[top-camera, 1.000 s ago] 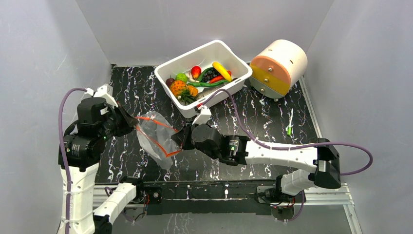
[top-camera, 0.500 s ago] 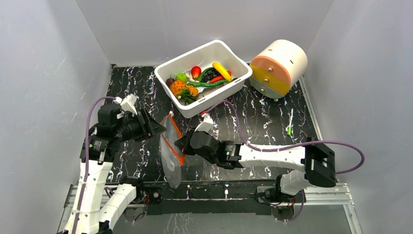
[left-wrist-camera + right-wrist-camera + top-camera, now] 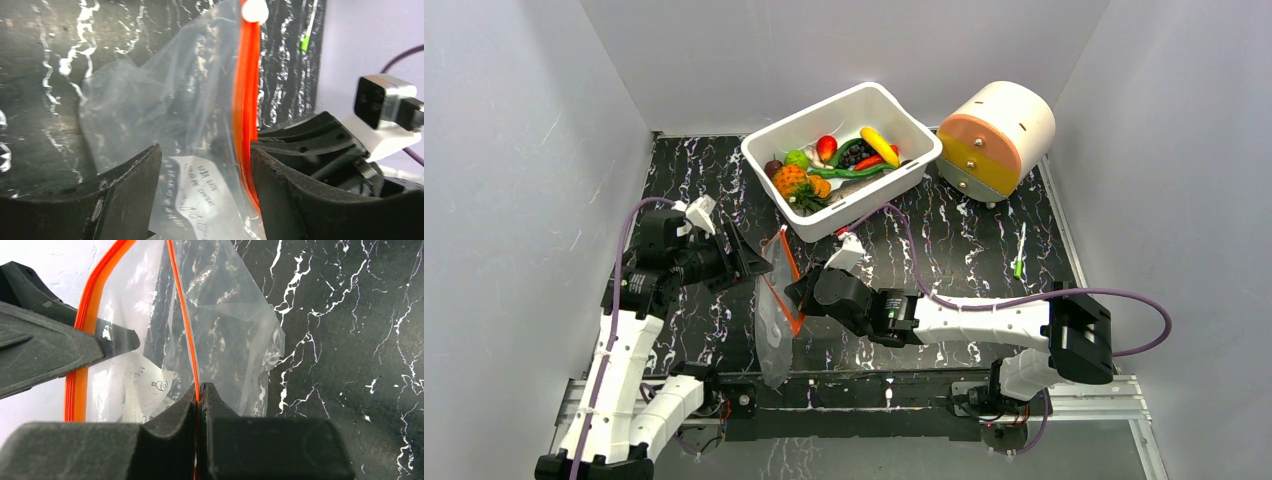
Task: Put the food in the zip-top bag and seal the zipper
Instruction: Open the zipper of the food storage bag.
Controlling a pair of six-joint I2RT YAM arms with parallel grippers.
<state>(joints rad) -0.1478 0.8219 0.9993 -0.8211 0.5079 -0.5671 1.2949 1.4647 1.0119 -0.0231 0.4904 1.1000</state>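
Observation:
The zip-top bag (image 3: 772,335) hangs limp, held up by its red-orange zipper (image 3: 790,285). My right gripper (image 3: 801,293) is shut on that zipper strip; the right wrist view shows the strip (image 3: 182,315) pinched between the closed fingertips of the gripper (image 3: 199,386). My left gripper (image 3: 749,262) stands open just left of the bag. In its wrist view the bag's clear film (image 3: 165,100) lies between the spread jaws of the gripper (image 3: 206,150), with the zipper (image 3: 246,90) beside the right finger, ungripped. The food, pineapple (image 3: 790,180), banana (image 3: 879,146), apple (image 3: 826,147) and grapes (image 3: 854,155), lies in the white bin (image 3: 869,203).
A round cream container with an orange and yellow face (image 3: 999,137) stands right of the bin. A thin white stick with a green tip (image 3: 1019,250) lies on the marbled tabletop at the right. Grey walls close in on three sides.
My left gripper let go of the bag's mouth, opened wide and swung in beside the bag. The bag, earlier stretched between both grippers, now hangs narrow from the right gripper alone.

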